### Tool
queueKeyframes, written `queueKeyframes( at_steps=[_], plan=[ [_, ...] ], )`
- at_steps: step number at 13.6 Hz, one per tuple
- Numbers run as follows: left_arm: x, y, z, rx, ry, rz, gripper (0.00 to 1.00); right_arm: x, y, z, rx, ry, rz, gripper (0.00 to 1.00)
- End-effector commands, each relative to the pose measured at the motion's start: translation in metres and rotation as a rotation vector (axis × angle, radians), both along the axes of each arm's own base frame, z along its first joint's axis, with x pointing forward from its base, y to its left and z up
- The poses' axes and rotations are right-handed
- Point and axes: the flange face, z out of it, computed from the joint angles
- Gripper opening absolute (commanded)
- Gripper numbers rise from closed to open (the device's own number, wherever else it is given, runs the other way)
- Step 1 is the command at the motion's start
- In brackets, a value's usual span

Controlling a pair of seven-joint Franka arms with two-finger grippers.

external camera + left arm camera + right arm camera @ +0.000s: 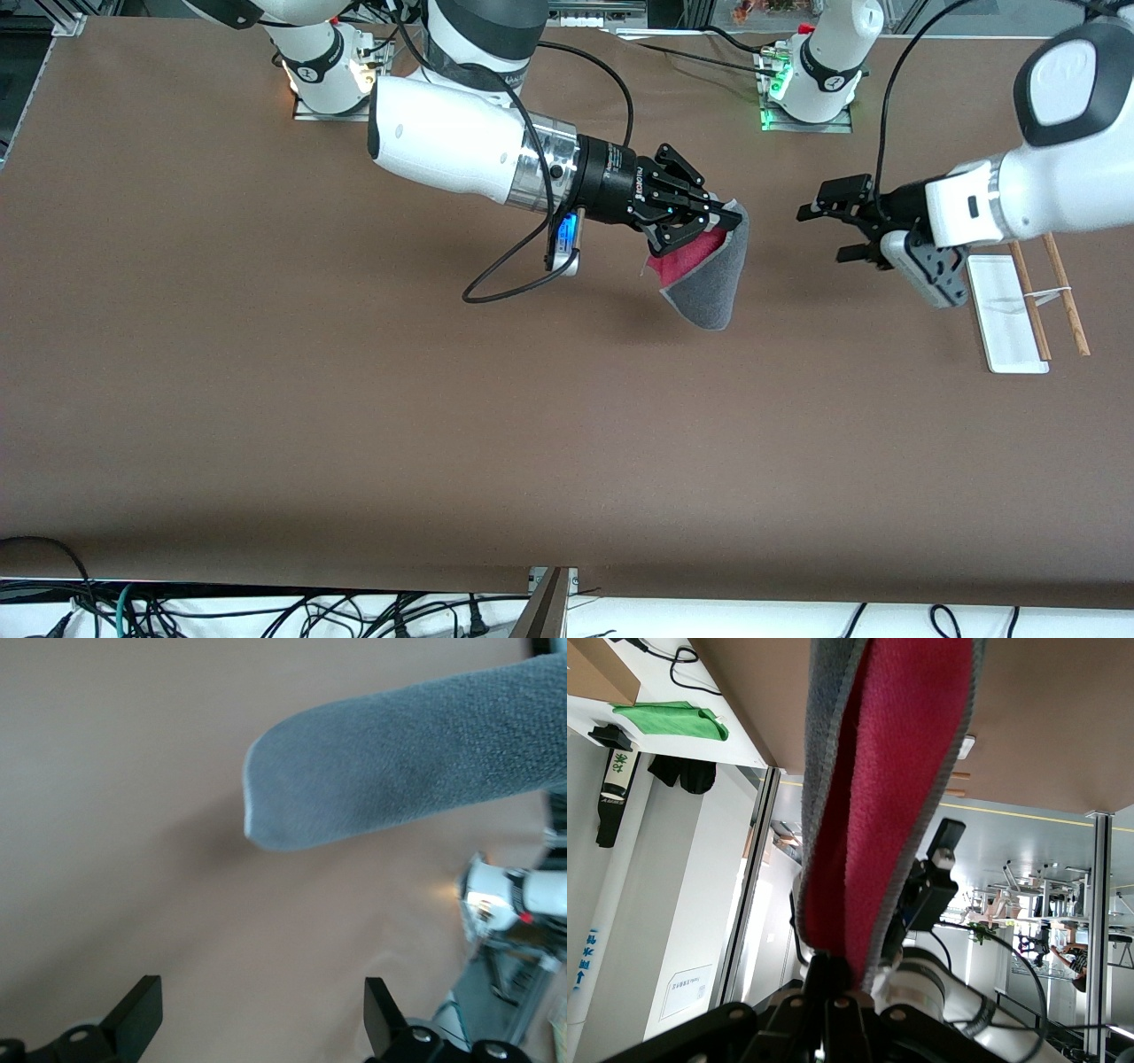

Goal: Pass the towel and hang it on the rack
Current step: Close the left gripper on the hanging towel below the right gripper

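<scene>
Pinching the towel [709, 275] in my right gripper [722, 221] above the table [354, 399], I'm holding my left gripper [828, 232] spread wide beside it, near the rack [1019, 306].

The scene was filled by a brown table [354, 425] under even light. Along its edge nearest the front camera, a white tabletop strip [709, 620] strewn with black cables [266, 616] was seen. In the right wrist view, a green cloth [673, 719] was laid on a white surface [700, 735], and a bright hall [1028, 868] was visible.

towel [709, 275] above table [354, 399], rack [1019, 310] apart
</scene>
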Motion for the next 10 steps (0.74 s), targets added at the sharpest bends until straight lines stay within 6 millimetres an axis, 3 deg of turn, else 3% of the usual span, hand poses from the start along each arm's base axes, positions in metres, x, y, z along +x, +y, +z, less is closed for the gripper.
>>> queueKeyframes(
  at_steps=[1, 5, 8, 10],
  plan=[
    [0.020, 0.002, -0.041, -0.222, -0.099, -0.140, 1.00, 0.000, 0.001, 0.007, 0.029, 0.015, -0.010, 0.00],
    [0.031, -0.008, -0.099, -0.454, -0.251, -0.256, 1.00, 0.001, 0.001, 0.007, 0.026, 0.010, -0.010, 0.00],
    [0.017, -0.018, -0.143, -0.599, -0.373, -0.267, 1.00, 0.000, 0.001, 0.007, 0.027, 0.011, -0.009, 0.00],
    [0.018, -0.024, -0.166, -0.646, -0.454, -0.285, 1.00, 0.000, 0.001, 0.007, 0.023, 0.007, -0.008, 0.00]
  ],
)
